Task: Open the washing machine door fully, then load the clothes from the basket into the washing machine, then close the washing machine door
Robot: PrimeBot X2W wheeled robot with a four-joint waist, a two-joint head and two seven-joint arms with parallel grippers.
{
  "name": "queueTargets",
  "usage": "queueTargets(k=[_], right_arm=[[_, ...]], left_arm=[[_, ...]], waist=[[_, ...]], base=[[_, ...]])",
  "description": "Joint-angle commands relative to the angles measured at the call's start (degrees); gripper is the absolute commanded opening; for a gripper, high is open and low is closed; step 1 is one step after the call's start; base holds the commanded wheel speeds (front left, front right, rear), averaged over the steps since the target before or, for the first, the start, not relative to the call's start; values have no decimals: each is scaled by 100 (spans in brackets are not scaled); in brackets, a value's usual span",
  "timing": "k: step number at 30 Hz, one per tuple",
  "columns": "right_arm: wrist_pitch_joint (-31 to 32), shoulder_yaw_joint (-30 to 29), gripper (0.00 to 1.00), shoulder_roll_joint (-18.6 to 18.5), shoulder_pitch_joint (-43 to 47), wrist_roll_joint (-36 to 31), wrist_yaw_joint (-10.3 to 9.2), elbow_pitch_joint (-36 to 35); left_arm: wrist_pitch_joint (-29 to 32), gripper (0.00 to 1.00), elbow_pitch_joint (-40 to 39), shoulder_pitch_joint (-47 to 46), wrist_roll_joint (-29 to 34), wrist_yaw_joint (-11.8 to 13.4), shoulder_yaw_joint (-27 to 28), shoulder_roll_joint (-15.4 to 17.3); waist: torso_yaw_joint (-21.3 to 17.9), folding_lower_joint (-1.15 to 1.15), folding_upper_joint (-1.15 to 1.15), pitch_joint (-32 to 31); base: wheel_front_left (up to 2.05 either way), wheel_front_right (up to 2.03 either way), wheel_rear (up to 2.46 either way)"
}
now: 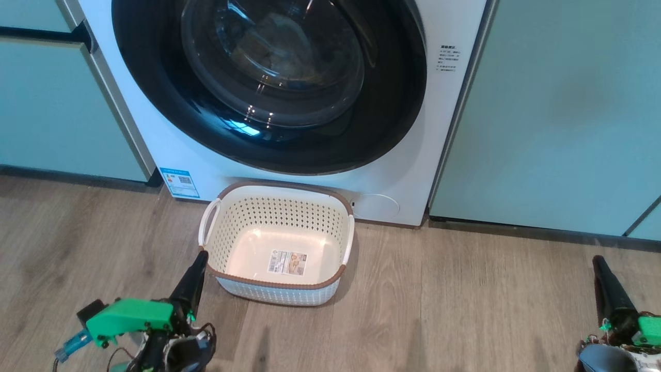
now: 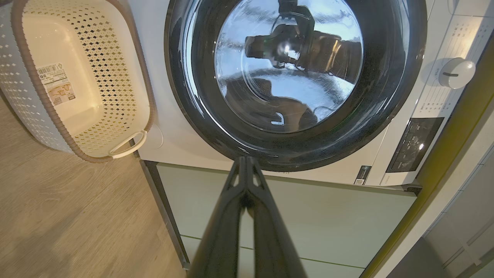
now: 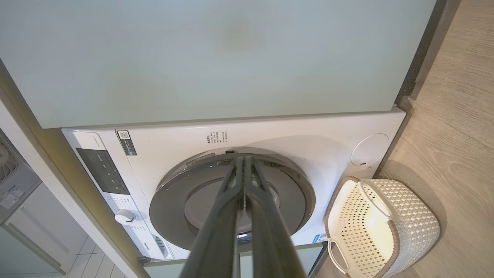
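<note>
wood floor (image 1: 465, 310), teal cabinets (image 1: 557, 113), basket (image 1: 279, 213); left hand (image 1: 202, 254) and right hand (image 1: 598, 260) pinched together.

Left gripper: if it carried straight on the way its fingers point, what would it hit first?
Most likely the washing machine door, at its black rim: in the left wrist view the shut left gripper aims right at it. The gap is hard to judge.

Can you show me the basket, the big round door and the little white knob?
basket (image 1: 279, 212), head view, perforated back wall.
washing machine door (image 1: 150, 103), head view, black ring.
white knob (image 2: 457, 72), left wrist view, round face.
</note>
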Motion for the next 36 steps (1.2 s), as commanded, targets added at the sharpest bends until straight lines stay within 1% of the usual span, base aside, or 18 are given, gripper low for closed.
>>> queueTargets(k=[1, 36], right_arm=[[32, 90, 0, -122, -314, 45, -15, -213], [31, 91, 0, -122, -314, 45, -15, -213]], left_arm=[[35, 0, -205, -321, -30, -8, 195, 39], [35, 0, -205, -321, -31, -8, 195, 39]], waist=[[0, 0, 0, 0], [0, 0, 0, 0]], base=[[0, 0, 0], [0, 0, 0]])
